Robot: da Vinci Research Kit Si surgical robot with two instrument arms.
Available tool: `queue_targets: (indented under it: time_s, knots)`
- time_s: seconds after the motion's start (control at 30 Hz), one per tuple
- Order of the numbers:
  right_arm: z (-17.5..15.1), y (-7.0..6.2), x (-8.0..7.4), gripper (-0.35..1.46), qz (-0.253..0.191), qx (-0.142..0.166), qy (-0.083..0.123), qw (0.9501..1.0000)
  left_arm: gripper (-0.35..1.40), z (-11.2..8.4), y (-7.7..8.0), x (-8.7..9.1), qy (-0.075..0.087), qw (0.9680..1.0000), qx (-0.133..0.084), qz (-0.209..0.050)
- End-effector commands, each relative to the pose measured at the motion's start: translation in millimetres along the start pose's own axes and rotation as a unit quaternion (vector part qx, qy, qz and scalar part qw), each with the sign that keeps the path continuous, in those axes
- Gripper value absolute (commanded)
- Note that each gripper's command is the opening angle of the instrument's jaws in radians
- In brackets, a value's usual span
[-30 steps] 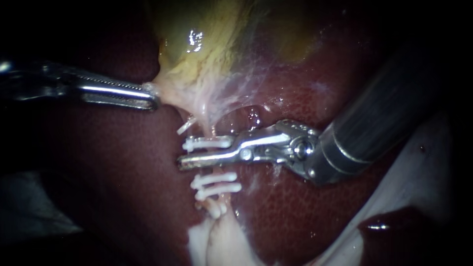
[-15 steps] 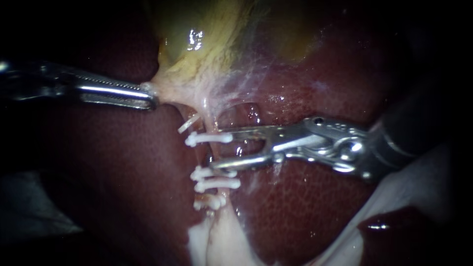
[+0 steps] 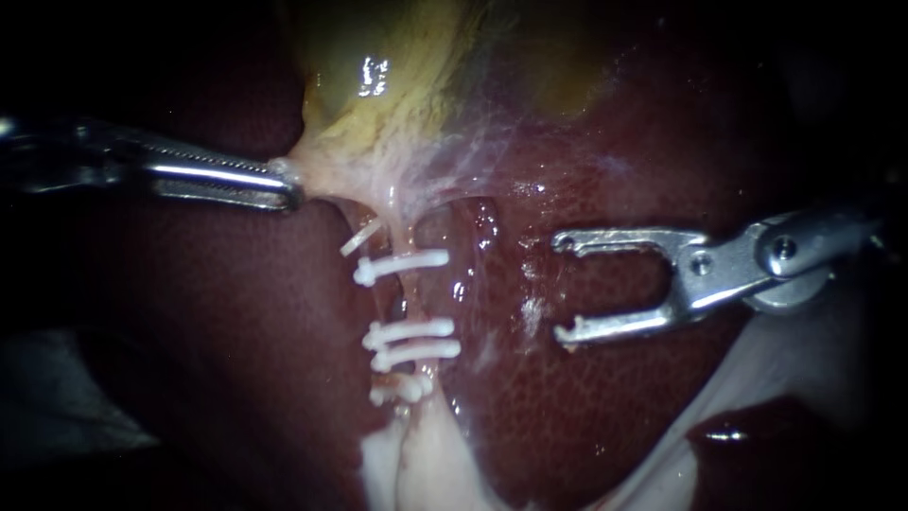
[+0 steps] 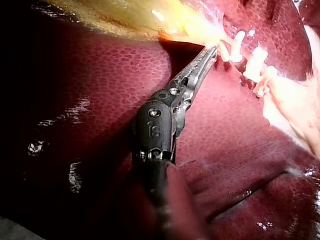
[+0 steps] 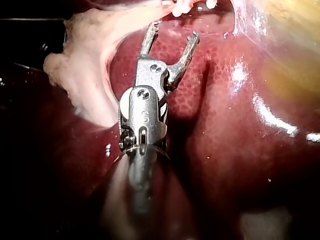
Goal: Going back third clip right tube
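We see the dark red, finely mottled liver (image 3: 586, 407) filling most of the field. Above it lies the yellowish gallbladder (image 3: 407, 76), glistening, with thin whitish strands fanning onto the liver. Pale tissue (image 3: 804, 350) borders the liver at lower right.

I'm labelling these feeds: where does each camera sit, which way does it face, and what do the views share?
Endoscope: close over the tissue, facing the white clips below the gallbladder; left instrument and right instrument both show.
Left wrist: on the left arm, looking along its own shaft to jaws shut on the gallbladder.
Right wrist: on the right arm, looking along its open jaws toward the clips.
All share the clips and liver.
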Motion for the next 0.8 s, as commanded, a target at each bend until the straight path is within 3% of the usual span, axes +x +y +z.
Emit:
queue_targets:
  time_s: [0.03, 0.57, 0.8]
  knots:
    - [-0.1, 0.0, 0.0, 0.50, 0.000, 0.000, 0.000, 1.0000, -0.35, 0.1, -0.1, -0.2, 0.000, 1.0000, 0.000, 0.000]
    - [-0.2, -0.2, 0.1, 0.50, -0.001, 0.001, 0.000, 1.0000, -0.35, 5.2, -2.4, -2.6, 0.001, 1.0000, 0.006, 0.007]
    - [-0.2, -0.2, 0.1, 0.50, -0.001, 0.002, 0.000, 1.0000, -0.35, 5.7, -2.4, -2.8, -0.002, 0.9999, 0.005, 0.011]
